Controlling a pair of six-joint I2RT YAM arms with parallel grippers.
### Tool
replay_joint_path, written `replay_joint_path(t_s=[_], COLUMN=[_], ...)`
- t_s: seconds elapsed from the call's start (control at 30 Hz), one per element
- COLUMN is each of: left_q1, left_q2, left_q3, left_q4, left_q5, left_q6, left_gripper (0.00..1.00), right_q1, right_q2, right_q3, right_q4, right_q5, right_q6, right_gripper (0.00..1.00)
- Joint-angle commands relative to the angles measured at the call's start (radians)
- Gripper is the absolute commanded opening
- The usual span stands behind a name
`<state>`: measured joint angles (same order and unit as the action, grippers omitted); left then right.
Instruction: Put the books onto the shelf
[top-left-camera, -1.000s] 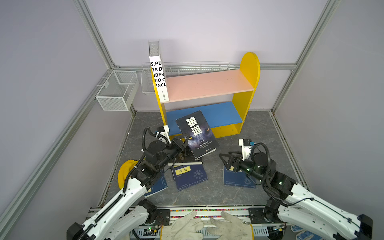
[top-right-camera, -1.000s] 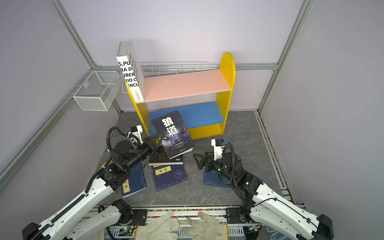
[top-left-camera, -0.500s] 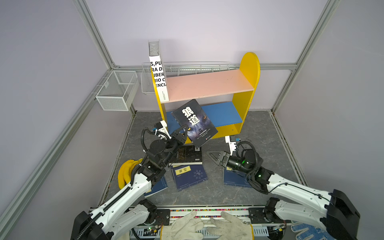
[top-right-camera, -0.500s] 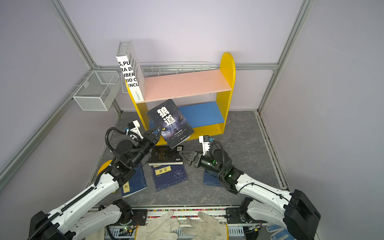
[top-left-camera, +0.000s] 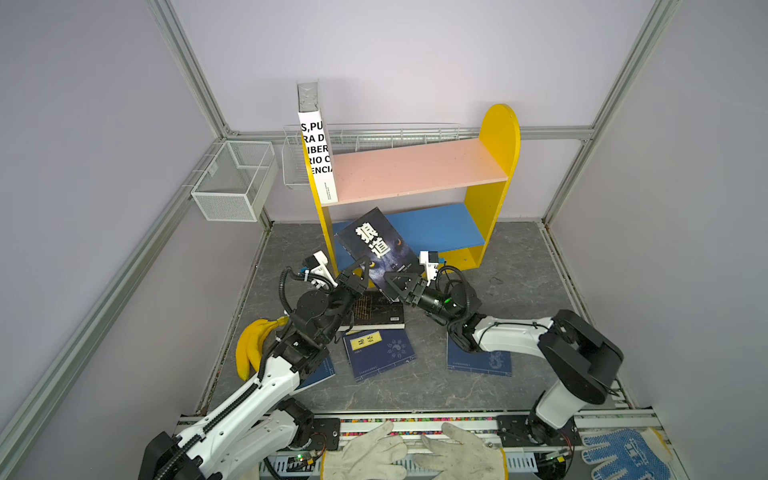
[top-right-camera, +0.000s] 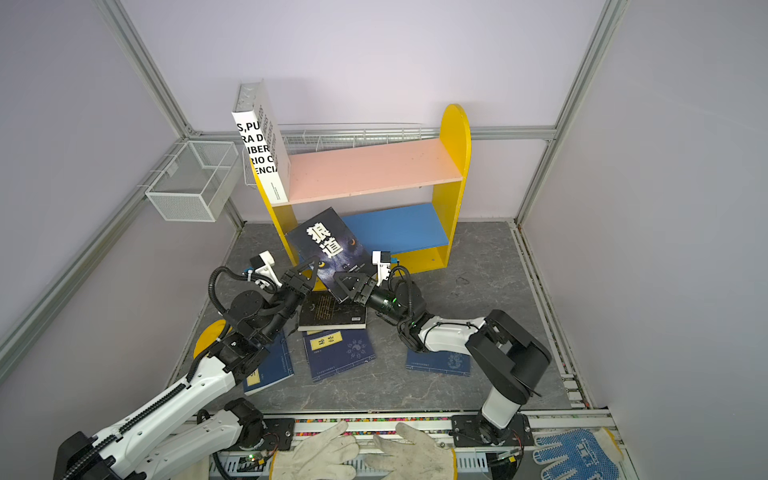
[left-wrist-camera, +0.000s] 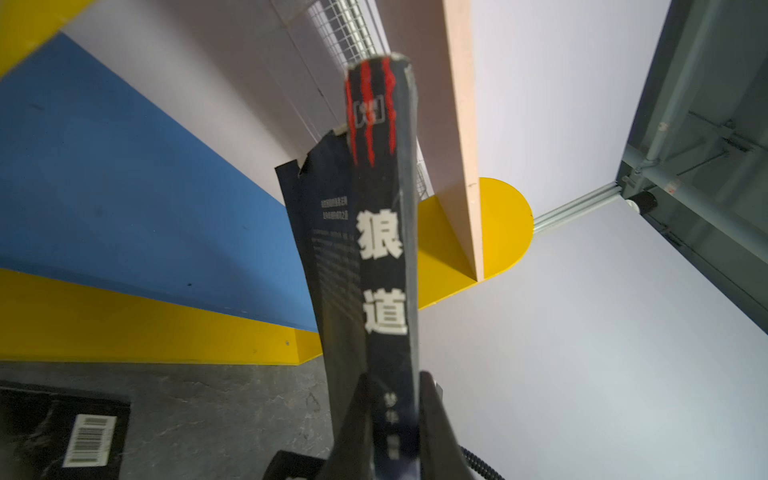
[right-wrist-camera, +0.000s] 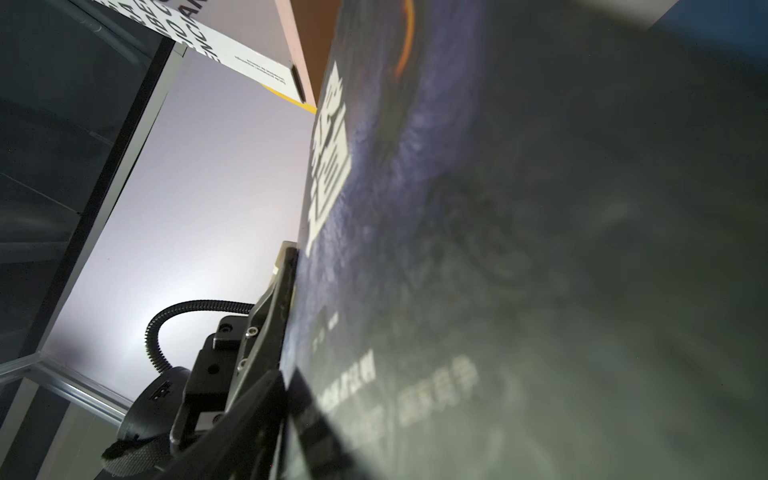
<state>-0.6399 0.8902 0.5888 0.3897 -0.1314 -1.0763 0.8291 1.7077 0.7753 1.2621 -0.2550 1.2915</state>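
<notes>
The left gripper (top-left-camera: 358, 268) is clamped narrow on the wolf book (top-left-camera: 376, 249). In the left wrist view its 2 fingers (left-wrist-camera: 432, 415) pinch the spine near its lower end. The book rises tilted beyond the fingertips, with its upper end near the blue board (top-left-camera: 440, 226) of the shelf (top-left-camera: 498, 137).

Beneath these fingers 1 black paperback (top-left-camera: 374, 311) lies flat on the floor. Back toward the arm's base, the left navy book (top-left-camera: 322, 372) lies partly under the arm, and the middle navy book (top-left-camera: 379, 350) lies just beside the paperback. Far beyond the fingertips, the white book (top-left-camera: 318, 162) stands upright at the end of the pink board (top-left-camera: 415, 170).

The right gripper (top-left-camera: 397, 286) is at the wolf book's other lower corner, with 1 jaw over the cover and 1 under the edge. Whether they press the book I cannot tell. The right navy book (top-left-camera: 478, 360) lies flat behind these fingers, partly under the right arm.
</notes>
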Motion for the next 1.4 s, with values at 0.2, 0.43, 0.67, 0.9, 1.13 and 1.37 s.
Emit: replay_joint_path(t_s=[0.2, 0.43, 0.67, 0.9, 1.13, 1.37], left_q1=[-0.007, -0.007, -0.006, 0.156, 0.282, 0.330], left_q2=[-0.045, -0.041, -0.011, -0.016, -0.130, -0.187], left_q3=[-0.038, -0.070, 0.000, 0.091, 0.129, 0.126], left_q4=[0.056, 0.021, -0.162, -0.446, -0.657, -0.716], left_q5=[-0.082, -0.116, -0.162, -0.002, 0.045, 0.037], left_q6=[-0.039, -0.054, 0.019, 0.040, 0.130, 0.152], left_gripper=[0.00, 0.00, 0.41, 0.81, 0.86, 0.87], right_q1=[-0.011, -0.059, -0.154, -0.222, -0.260, -0.305], right_q2=[0.024, 0.120, 0.108, 0.195, 0.263, 0.319], right_q3=[0.015, 0.028, 0.142, 0.437, 0.698, 0.857], right_q4=[0.122, 0.166, -0.099, -0.556, -1.030, -1.263], right_q5=[0.082, 0.062, -0.053, -0.274, -0.459, -0.573], right_q6=[0.056, 0.158, -0.001, -0.172, -0.485, -0.636], right_gripper=[0.41, 0.20, 0.16, 0.16, 0.17, 0.18])
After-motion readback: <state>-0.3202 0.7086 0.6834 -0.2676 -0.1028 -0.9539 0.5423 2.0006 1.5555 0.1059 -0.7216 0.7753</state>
